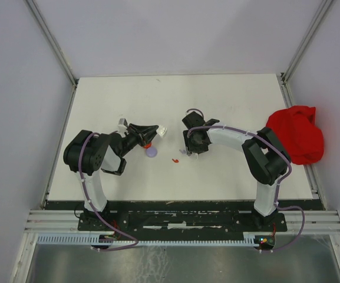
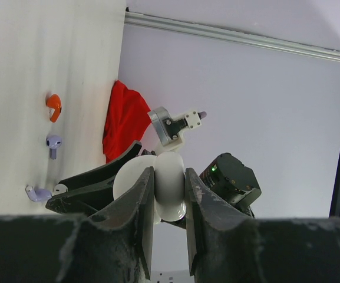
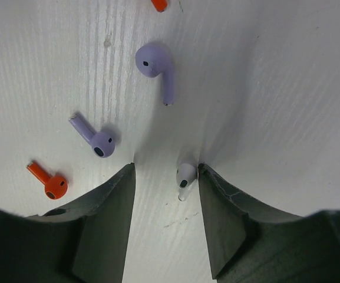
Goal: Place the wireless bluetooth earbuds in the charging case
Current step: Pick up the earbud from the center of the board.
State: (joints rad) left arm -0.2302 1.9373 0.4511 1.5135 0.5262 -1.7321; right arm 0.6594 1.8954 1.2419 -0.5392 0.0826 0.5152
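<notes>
Overall: Earbuds Loose on Tabletop, Case Clamped

The white earbud (image 3: 185,175) lay on the tabletop (image 1: 228,106) between the right fingers (image 3: 108,218), which stood apart. It sat close against the inner face of one finger; whether it touched could not be told.

Just beyond the fingertips lay the near purple earbud (image 3: 96,138), with the far purple earbud (image 3: 156,63) further out, stem pointing back toward the fingers. A red earbud (image 3: 50,183) rested beside the other finger. A second red earbud (image 3: 159,5) was cut off by the upper edge of the right wrist view.

The left fingers (image 2: 143,206) were clamped on the white charging case (image 2: 168,188), gripping it on two opposite sides, to the left of the earbud group.

A round purple disc (image 1: 152,153) lay on the tabletop near the left fingers. A red cloth (image 1: 296,134) sat at the right edge, well apart from the earbuds.
</notes>
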